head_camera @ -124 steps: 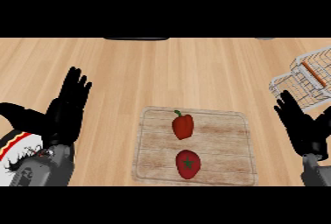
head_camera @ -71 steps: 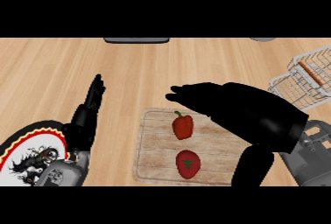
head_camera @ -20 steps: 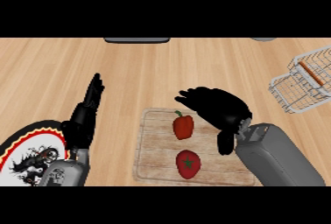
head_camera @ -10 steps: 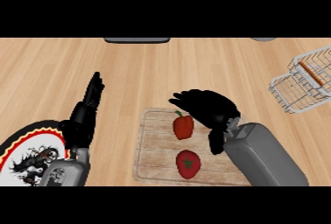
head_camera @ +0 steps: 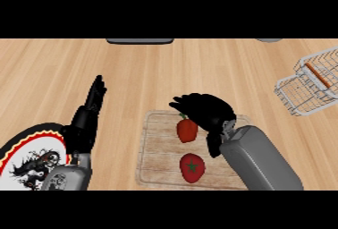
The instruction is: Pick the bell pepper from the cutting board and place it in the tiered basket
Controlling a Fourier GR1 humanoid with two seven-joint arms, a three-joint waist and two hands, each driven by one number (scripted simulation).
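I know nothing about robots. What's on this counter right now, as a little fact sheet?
counter: wood
board: centre, holds two red vegetables
pepper: far end of the board
other vegetable: near end of the board, apart from the pepper
right hand: arched over the pepper's far right side
left hand: open, rests left of the board
basket: wire, far right
plate: patterned, lower left

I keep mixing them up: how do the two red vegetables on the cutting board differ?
The far red vegetable is longish, stem at its far end; the near red vegetable is rounder with a green star. The right robot hand is beside the far one, not the near one. Both are red.
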